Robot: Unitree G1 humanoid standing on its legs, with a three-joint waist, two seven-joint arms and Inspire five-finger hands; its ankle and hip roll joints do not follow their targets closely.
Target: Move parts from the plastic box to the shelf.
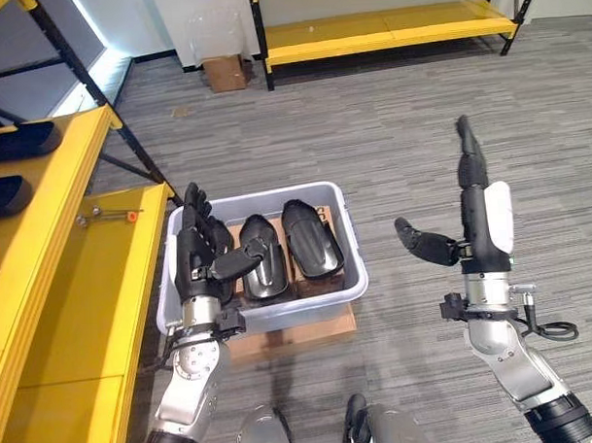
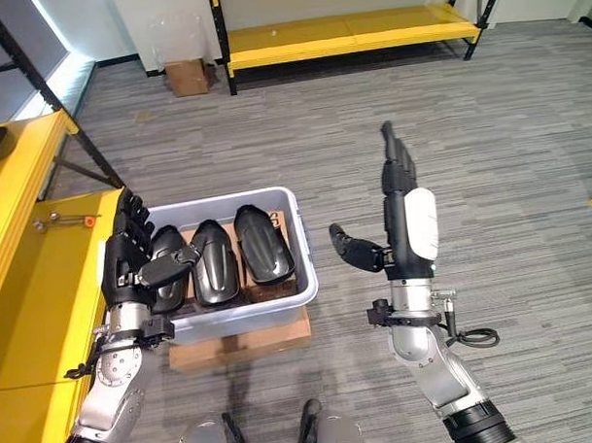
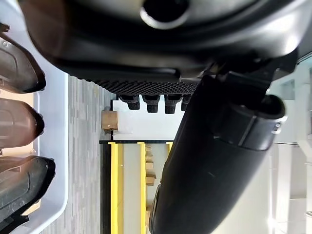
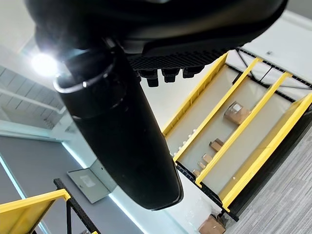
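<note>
Presently left hand [image 1: 193, 252] hovered, fingers straight, over the plastic box's [image 1: 347, 241] left edge; three black parts [image 1: 311, 236] inside. Right hand [image 1: 476, 210] raised, fingers open, holding nothing.

1. The left hand [image 1: 195, 252] is raised, fingers straight and pointing up, thumb angled across; it seems to hold nothing.
2. The right hand [image 1: 478, 215] is upright, fingers straight, thumb splayed sideways.

3 black parts [image 1: 311, 237], 1 plastic box [image 1: 354, 274], 2 robot hands [image 1: 195, 249], 1 cardboard carton [image 1: 225, 72]
</note>
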